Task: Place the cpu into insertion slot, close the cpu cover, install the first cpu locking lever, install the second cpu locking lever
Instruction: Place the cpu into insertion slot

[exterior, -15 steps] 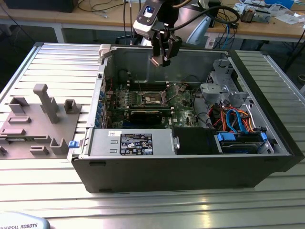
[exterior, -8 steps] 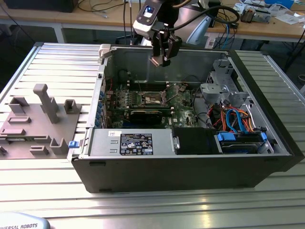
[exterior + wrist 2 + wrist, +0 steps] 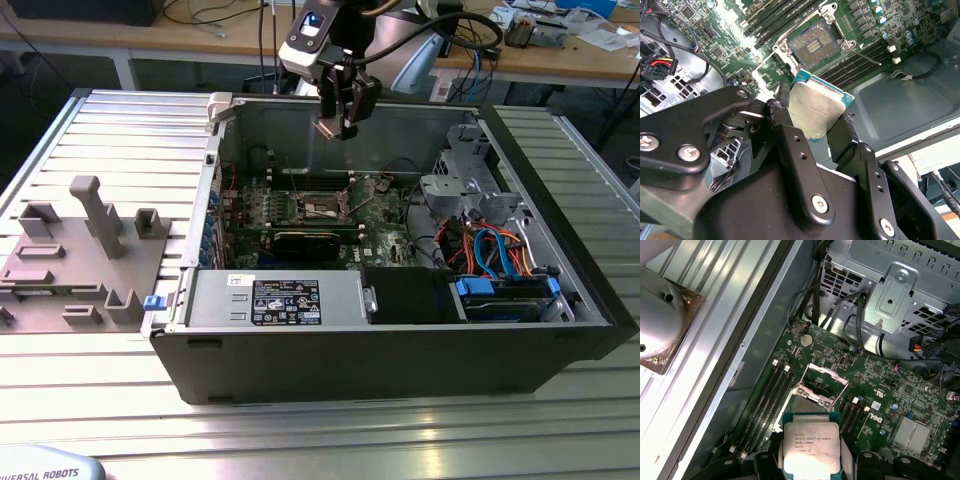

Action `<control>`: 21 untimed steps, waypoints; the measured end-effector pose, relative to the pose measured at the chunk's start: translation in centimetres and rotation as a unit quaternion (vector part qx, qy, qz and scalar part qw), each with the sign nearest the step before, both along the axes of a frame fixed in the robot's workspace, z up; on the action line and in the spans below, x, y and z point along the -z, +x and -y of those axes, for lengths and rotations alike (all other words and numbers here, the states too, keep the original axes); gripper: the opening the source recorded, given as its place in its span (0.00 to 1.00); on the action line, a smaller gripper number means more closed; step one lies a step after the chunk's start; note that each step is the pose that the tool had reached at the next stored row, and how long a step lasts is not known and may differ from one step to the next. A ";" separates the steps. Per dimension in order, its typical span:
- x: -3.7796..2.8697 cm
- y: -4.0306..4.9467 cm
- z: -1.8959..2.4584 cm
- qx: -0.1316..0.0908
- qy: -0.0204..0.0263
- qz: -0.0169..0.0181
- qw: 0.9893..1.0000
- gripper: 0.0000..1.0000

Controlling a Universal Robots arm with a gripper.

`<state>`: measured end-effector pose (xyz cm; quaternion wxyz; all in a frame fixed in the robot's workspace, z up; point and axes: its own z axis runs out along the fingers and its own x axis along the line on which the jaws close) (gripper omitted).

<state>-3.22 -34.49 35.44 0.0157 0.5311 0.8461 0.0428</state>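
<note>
My gripper (image 3: 338, 128) hangs above the open computer case, shut on the cpu (image 3: 817, 107), a flat square chip with a silver top and a green edge. In both wrist views black fingers (image 3: 785, 115) clamp two opposite sides of the cpu (image 3: 810, 447). Below it on the green motherboard lies the insertion slot (image 3: 812, 45), square, dark-centred and bare, which also appears in the exterior view (image 3: 322, 208). The cpu cover (image 3: 822, 382) stands tilted up at the socket's far edge. Thin wire locking levers (image 3: 867, 54) stick out beside the socket, unlatched.
Long memory slots (image 3: 767, 395) flank the socket. A black card (image 3: 310, 243) lies in front of it. A metal drive cage (image 3: 462, 180) and coloured cables (image 3: 495, 250) fill the case on the exterior view's right. A grey fixture plate (image 3: 75, 250) sits outside on the exterior view's left.
</note>
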 end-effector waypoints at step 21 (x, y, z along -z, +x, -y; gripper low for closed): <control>0.01 0.00 0.00 0.007 0.000 0.000 1.000 0.54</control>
